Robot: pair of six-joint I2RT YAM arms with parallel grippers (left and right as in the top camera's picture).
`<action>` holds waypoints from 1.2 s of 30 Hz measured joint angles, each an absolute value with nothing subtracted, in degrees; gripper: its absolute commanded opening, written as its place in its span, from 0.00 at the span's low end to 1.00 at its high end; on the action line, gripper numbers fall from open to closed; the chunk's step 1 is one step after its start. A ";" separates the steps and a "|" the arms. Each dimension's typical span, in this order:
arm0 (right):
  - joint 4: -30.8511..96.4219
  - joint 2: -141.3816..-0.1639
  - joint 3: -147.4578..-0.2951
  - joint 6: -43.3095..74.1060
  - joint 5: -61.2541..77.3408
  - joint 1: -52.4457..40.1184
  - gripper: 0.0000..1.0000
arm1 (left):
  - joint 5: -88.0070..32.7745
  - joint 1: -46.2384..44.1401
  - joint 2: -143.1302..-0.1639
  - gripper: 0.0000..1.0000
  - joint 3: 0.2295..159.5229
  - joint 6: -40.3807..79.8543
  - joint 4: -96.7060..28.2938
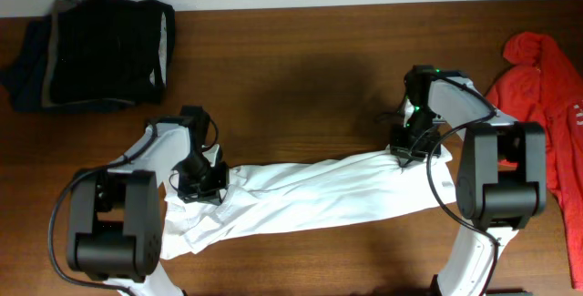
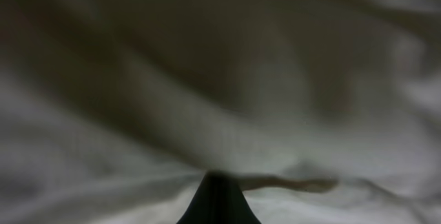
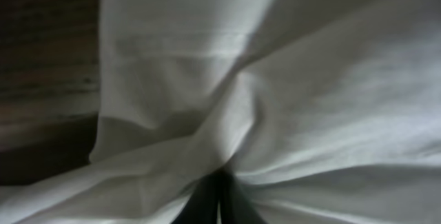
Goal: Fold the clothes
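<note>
The white shirt [image 1: 310,196] lies across the near part of the counter [image 1: 291,77], drawn into a long, creased band that runs from my left hand [image 1: 205,187] to my right hand [image 1: 405,155], with the band's right end farther from me. My right hand is clenched on the shirt's right end. From that wrist I see folds of thin white cloth running together at my dark fingertips [image 3: 213,203], with bare wood off to one side. My left hand grasps the shirt's other end, and that wrist's view is dim and blurred, filled with cloth around a dark fingertip [image 2: 217,200]. A dark folded stack [image 1: 91,50] sits at the far left corner, well apart, and a red garment [image 1: 547,86] lies at the right edge.
</note>
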State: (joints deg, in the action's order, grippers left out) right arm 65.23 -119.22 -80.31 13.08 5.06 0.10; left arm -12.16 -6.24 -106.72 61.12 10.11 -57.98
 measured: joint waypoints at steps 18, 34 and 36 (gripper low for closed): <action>77.08 -114.85 -84.88 11.33 8.51 11.46 0.95 | 4.29 12.73 -113.75 0.99 100.20 14.59 -85.30; 62.00 -111.59 -60.25 4.08 26.37 11.92 0.04 | 2.76 11.90 -113.80 0.99 100.18 14.59 -84.16; 62.57 -112.07 -60.97 4.19 26.48 11.92 0.04 | 2.76 11.90 -113.80 0.99 100.18 14.59 -84.18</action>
